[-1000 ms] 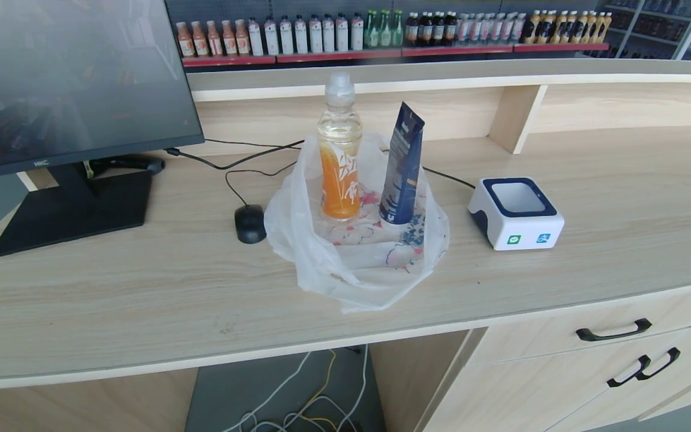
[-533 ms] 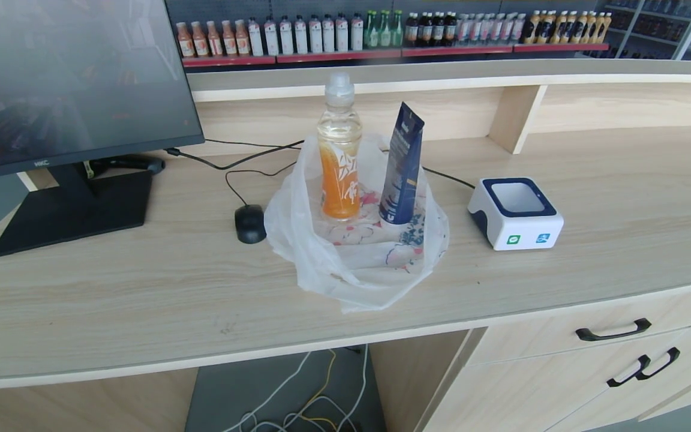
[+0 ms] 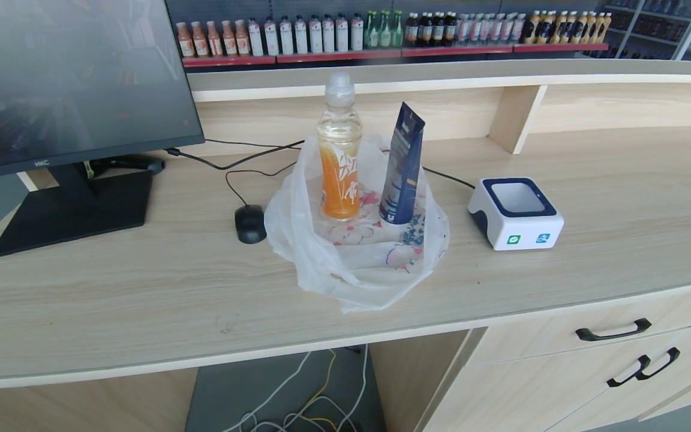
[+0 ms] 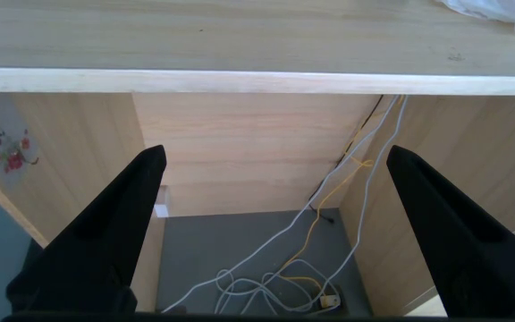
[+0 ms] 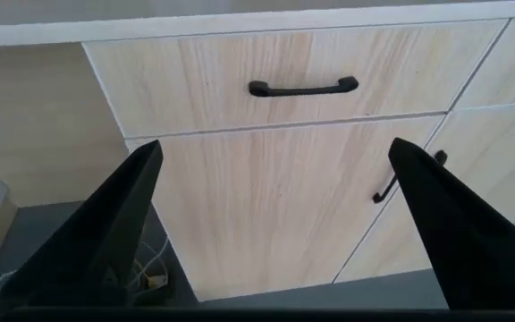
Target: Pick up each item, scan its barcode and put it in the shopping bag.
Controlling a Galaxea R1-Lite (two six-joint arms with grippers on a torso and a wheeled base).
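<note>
Bag (image 3: pixel 351 282) with bottle (image 3: pixel 339 162) and pouch (image 3: pixel 402 174) inside, nothing moved.
Left gripper (image 4: pixel 275 156) and right gripper (image 5: pixel 275 148) gape wide, empty, below the counter (image 3: pixel 141 300); up beyond them the bag stands beside the scanner (image 3: pixel 516 213). With no change lately, packing looks finished.

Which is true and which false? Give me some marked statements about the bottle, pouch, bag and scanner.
The orange bottle stands upright in the shopping bag. True.
The blue pouch lies on its side. False: it stands upright in the bag.
The scanner sits to the right of the bag. True.
The mouse is inside the bag. False: it rests on the counter beside it.
The left gripper holds the bottle. False: its jaws are open and empty.
</note>
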